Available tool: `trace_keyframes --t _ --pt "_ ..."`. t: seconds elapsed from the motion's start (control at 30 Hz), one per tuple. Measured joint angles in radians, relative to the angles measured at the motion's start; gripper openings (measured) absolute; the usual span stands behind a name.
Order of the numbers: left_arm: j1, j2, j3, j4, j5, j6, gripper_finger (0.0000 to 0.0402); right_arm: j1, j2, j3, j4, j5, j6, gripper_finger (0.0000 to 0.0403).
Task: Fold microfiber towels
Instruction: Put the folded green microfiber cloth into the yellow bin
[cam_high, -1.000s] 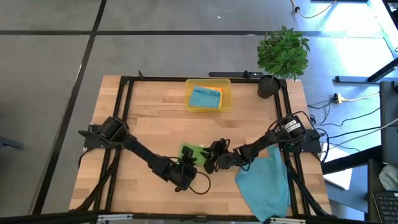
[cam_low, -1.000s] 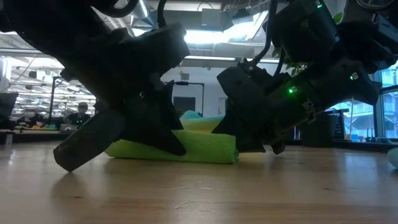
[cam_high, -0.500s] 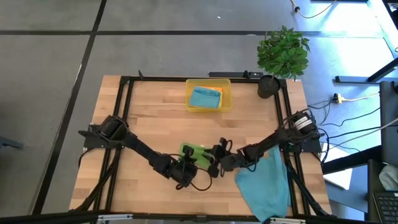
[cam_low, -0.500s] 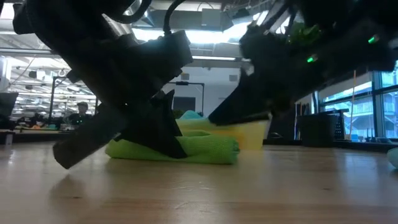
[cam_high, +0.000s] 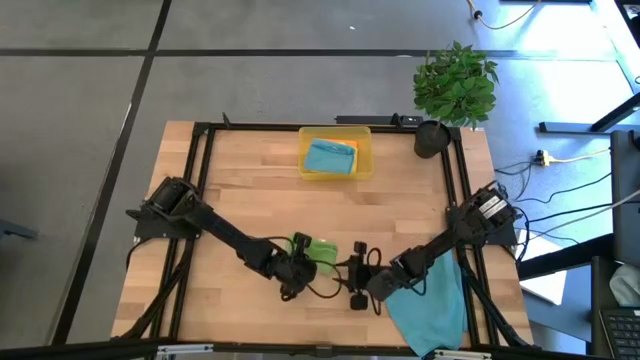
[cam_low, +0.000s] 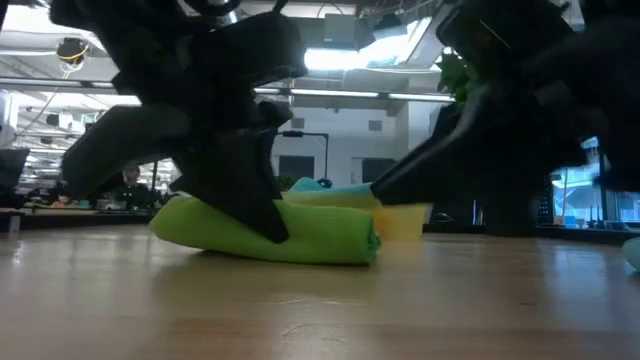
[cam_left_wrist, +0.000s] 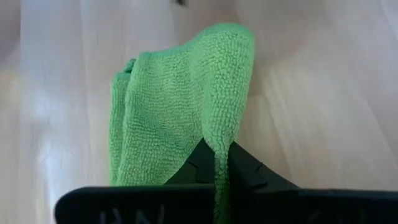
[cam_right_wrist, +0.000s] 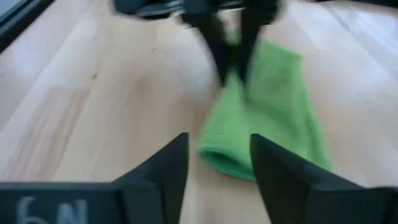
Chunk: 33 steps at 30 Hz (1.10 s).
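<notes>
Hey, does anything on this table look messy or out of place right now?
Only the teal towel: it lies rumpled and unfolded, hanging over the table's near right edge. The green towel is partly folded, pinched by the left gripper.

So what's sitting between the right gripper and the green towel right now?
Only bare wood: in the right wrist view, the open right gripper faces the folded green towel across empty table.

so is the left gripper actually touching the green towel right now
Touching. The left wrist view shows the left gripper shut on an edge of the green towel, the cloth pinched between its fingers.
</notes>
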Motion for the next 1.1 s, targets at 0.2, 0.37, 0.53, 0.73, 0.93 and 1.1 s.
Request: trace_keyframes --t 0.2,0.37,0.53,0.73,0.93,1.1 --pt "0.043 -0.01 0.002 0.01 0.089 -0.027 0.0 0.017 0.092 0.032 0.077 0.043 -0.094 0.0252" --pt "0.066 -0.01 0.002 0.01 0.148 -0.04 0.0 0.015 0.158 0.097 0.069 0.132 -0.206 0.0295" --pt "0.078 -0.014 0.003 0.01 0.182 -0.053 0.0 0.014 0.212 0.181 0.018 0.158 -0.291 0.0305" --pt "0.078 -0.059 0.004 0.007 0.183 -0.053 0.0 0.016 0.232 0.27 -0.2 0.205 -0.25 0.0306" --pt "0.076 -0.099 0.004 -0.003 0.18 -0.05 0.0 0.013 0.234 0.291 -0.264 0.243 -0.221 0.0306" --pt "0.076 -0.1 0.004 -0.005 0.179 -0.05 0.0 0.006 0.236 0.29 -0.279 0.266 -0.173 0.0272"
